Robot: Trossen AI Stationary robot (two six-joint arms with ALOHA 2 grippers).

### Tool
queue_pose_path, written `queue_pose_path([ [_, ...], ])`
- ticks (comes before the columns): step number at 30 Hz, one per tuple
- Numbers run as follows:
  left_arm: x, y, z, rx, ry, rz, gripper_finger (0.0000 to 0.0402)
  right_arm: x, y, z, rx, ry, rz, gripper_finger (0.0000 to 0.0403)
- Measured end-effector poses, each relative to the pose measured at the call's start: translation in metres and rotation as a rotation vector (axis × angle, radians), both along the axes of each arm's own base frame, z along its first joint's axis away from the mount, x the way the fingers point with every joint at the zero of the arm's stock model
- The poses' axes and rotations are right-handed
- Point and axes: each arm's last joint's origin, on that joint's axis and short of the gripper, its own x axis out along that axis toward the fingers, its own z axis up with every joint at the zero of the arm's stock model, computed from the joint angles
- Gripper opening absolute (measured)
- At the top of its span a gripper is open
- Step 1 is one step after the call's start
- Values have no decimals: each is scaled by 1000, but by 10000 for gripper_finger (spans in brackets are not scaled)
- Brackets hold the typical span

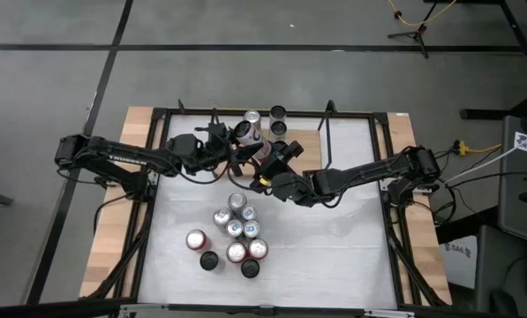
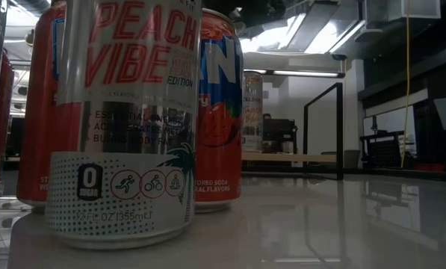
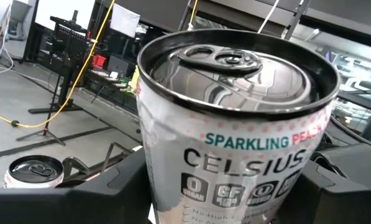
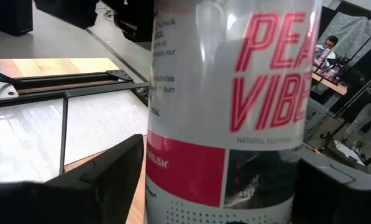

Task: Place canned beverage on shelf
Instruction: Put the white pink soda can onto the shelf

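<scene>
A silver Celsius "Sparkling Peach Vibe" can (image 1: 245, 134) is over the left part of the shelf (image 1: 305, 141), a light-wood board with thin black rod uprights (image 1: 327, 132) at the table's far middle. My left gripper (image 1: 233, 146) comes from the left and is shut on the can (image 3: 235, 143). My right gripper (image 1: 274, 161) comes from the right and is shut on the same can (image 4: 235, 112). Three more cans (image 1: 278, 113) stand on the shelf. The held can's base is hidden. My left gripper pinches the can's upper body (image 3: 166, 180), just below the rim, between its two fingers (image 3: 110, 193). The fingers come slanting from the table's left side. The can's top faces up and is a little tilted. My right gripper pinches the can's lower body at the red band (image 4: 173, 168) between its two fingers (image 4: 104, 174). The fingers come slanting from the table's right and near side, across the can. The can is tilted between them.
A cluster of several cans (image 1: 235, 234) stands on the white tabletop near the middle, and at least three of them fill the left half of the low view (image 2: 125, 119). Another can (image 3: 33, 171) stands beyond the held one. A black frame (image 1: 387, 177) runs along the table's sides.
</scene>
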Motion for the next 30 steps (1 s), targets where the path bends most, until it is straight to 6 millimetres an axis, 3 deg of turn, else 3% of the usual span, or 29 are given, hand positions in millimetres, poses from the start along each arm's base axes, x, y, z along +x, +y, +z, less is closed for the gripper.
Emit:
queue_pose_path([
  [11, 0, 0, 0, 21, 9, -8, 238, -6, 5, 3, -28, 62, 30, 364],
  [20, 1, -1, -2, 27, 34, -26, 238, -59, 15, 39, -38, 176, 81, 363],
  [30, 3, -6, -3, 68, 41, -220, 238, -115, -10, 61, 218, 362, 305, 363],
])
